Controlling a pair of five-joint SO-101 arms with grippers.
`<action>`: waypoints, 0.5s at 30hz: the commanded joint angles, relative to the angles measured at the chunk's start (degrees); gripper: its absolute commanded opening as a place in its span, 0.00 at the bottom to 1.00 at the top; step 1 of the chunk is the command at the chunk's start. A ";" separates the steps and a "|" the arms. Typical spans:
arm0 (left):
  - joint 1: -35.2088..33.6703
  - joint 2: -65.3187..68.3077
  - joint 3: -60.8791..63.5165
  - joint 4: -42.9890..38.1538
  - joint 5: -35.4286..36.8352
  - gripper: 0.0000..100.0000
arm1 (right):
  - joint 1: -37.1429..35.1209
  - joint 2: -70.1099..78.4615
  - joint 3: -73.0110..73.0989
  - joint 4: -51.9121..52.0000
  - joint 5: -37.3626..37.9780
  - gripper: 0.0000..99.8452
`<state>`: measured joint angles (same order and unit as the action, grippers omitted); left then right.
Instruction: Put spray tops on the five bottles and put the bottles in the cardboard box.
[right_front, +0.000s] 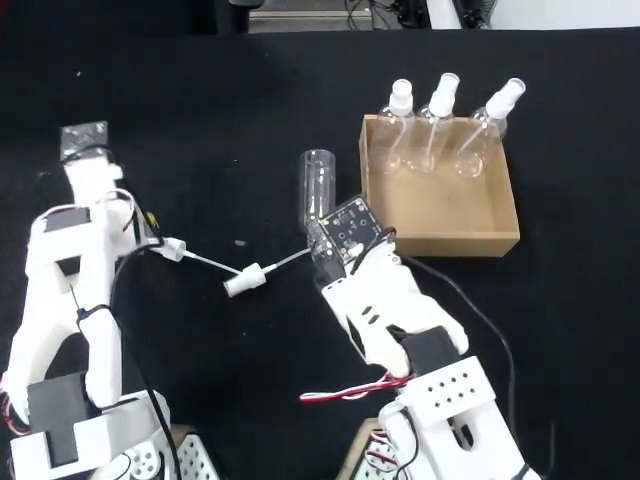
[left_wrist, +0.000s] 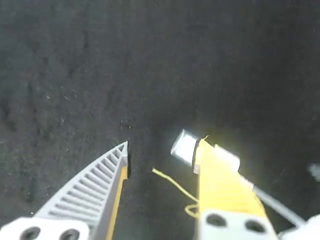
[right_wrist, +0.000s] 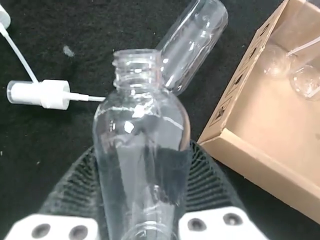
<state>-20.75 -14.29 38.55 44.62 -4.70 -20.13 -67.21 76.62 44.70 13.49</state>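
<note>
1. Well out at nine o'clock of the surface: left fingers, spread apart and gripping nothing. Cap of the first spray top right at one tip, contact impossible to judge.
2. Next, toward the middle: second spray top, loose on the surface. Long axis on the eight-to-two line, cap at the eight end, thin tube aimed toward the right arm.
3. Just past that tube's tip: right fingers, clenched around an uncapped bottle. Open neck facing about eleven o'clock, so crosswise to the tube, not in line with it. Probably the crux: either top needs lifting and turning tube-first into that neck, and the left fingers sit nearer the first top.
4. At twelve o'clock from that neck: spare bottle, topless, lying roughly twelve-to-six, near the box wall.
5. Far over at two o'clock: cardboard box, three topped bottles leaning on its far wall.
</note>
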 joint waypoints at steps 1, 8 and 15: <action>0.92 -0.97 -7.08 8.35 5.89 0.21 | -0.18 -1.71 -0.48 -1.32 0.18 0.01; 5.85 3.69 -15.16 24.44 23.21 0.21 | -0.18 -1.71 -0.48 -1.41 0.18 0.01; 10.42 13.27 -18.15 25.23 36.48 0.32 | -0.18 -1.71 -0.48 -1.23 0.18 0.01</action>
<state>-12.22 -2.42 25.45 68.35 29.05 -20.13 -67.21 76.62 44.70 13.49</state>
